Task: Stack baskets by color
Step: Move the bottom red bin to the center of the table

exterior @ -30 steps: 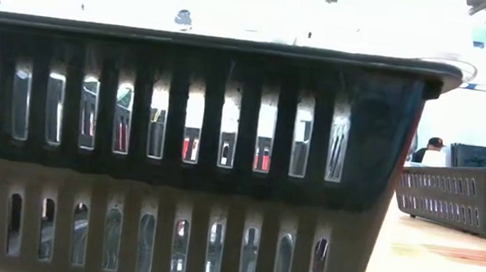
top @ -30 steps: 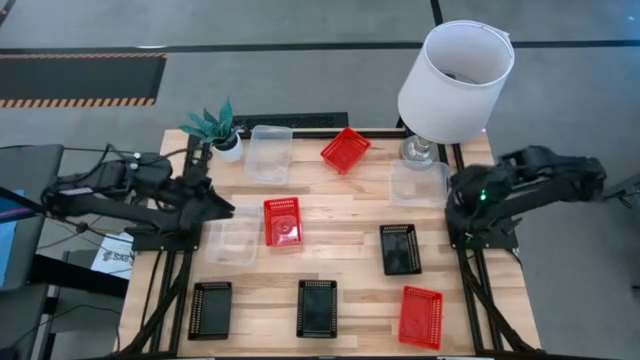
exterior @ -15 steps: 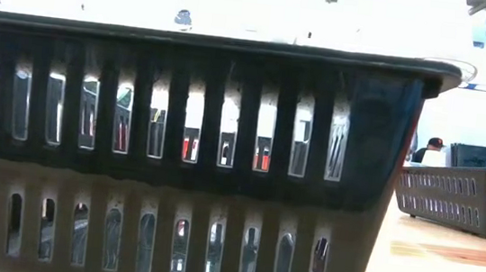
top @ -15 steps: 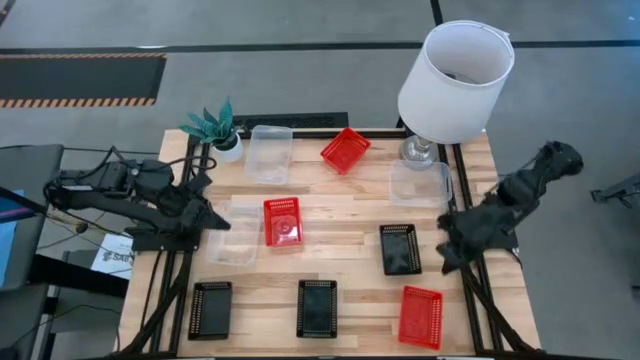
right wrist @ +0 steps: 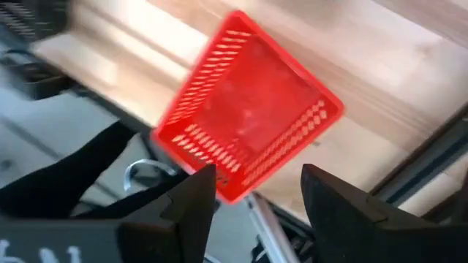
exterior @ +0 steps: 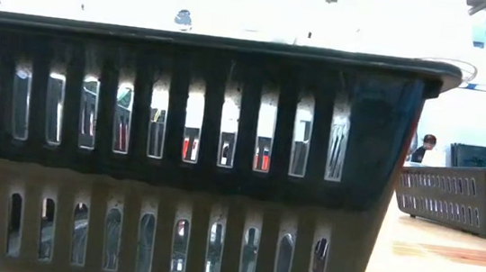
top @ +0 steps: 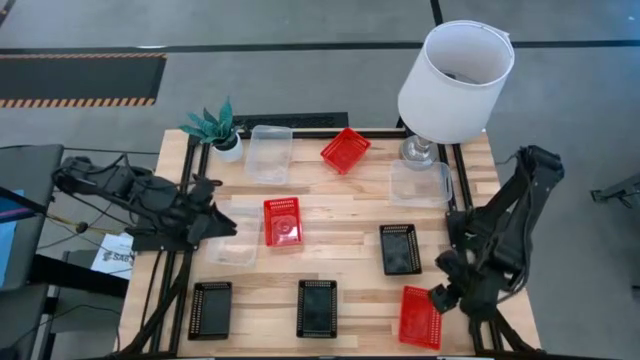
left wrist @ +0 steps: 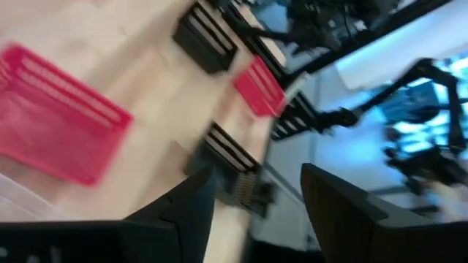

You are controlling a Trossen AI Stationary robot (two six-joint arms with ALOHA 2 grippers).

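Nine baskets lie on the wooden table (top: 340, 200). Red baskets sit at back centre (top: 345, 149), mid-left (top: 282, 221) and front right (top: 420, 317). Clear baskets rest at the back (top: 269, 153), under the lamp (top: 418, 183) and at the left (top: 235, 240). Black baskets stand at front left (top: 210, 309), front centre (top: 317, 308) and right of centre (top: 400, 248). My left gripper (top: 222, 222) hovers open at the left clear basket's edge, holding nothing. My right gripper (top: 438, 298) is open just beside the front right red basket (right wrist: 248, 124).
A white lampshade (top: 456, 80) stands at the back right and a small green plant (top: 215, 127) at the back left. A black basket (exterior: 178, 147) fills the low view, with another (exterior: 462, 200) to its right. A person (exterior: 427, 148) sits far behind.
My right arm has swung from the back right clear basket down to the front right red basket, and its fingers have opened. My left gripper has shifted slightly at the left clear basket.
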